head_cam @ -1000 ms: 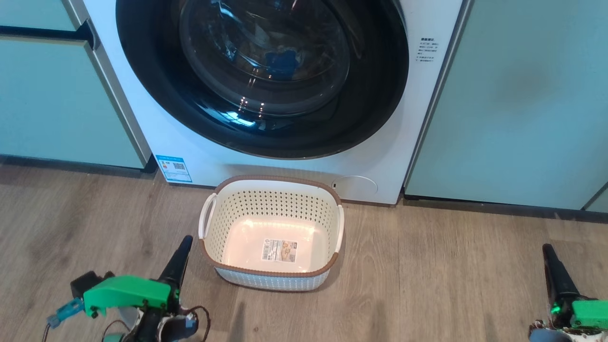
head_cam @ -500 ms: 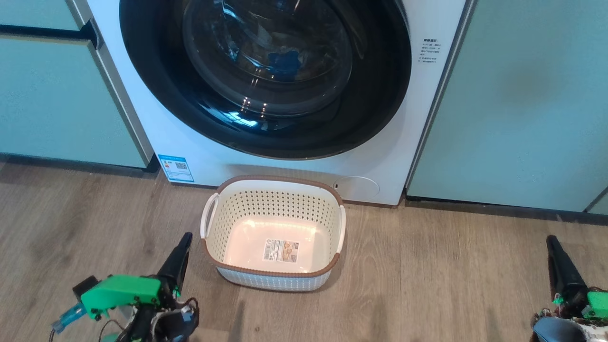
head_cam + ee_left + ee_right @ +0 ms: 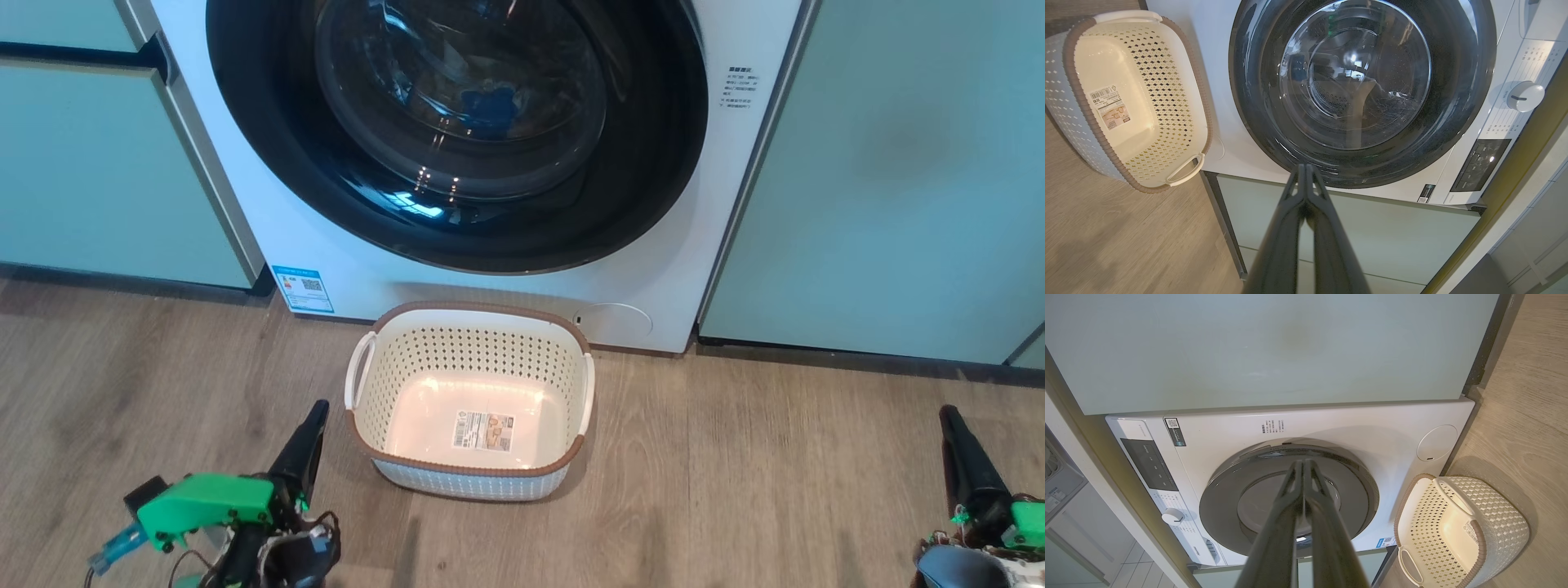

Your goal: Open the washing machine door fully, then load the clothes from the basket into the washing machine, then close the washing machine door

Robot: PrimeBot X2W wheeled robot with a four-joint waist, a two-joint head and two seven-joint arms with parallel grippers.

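A white front-loading washing machine (image 3: 678,269) stands between pale green cabinet panels (image 3: 882,180), and its round glossy black washing machine door (image 3: 269,163) lies shut against the front. A blue patch shows behind the glass, but what it is cannot be told. A blue sticker (image 3: 301,289) with a QR code sits low on the machine's left, and a block of small print (image 3: 737,87) sits by the door's right edge; neither is legible. The cream perforated basket (image 3: 478,308) stands on the wood floor (image 3: 735,474) just before the machine, with a barcode label (image 3: 482,430) on its bare bottom, its print too small to read. The left gripper (image 3: 318,407) hovers left of the basket and the right gripper (image 3: 947,412) well off to its right, both with fingers pressed together, holding nothing.
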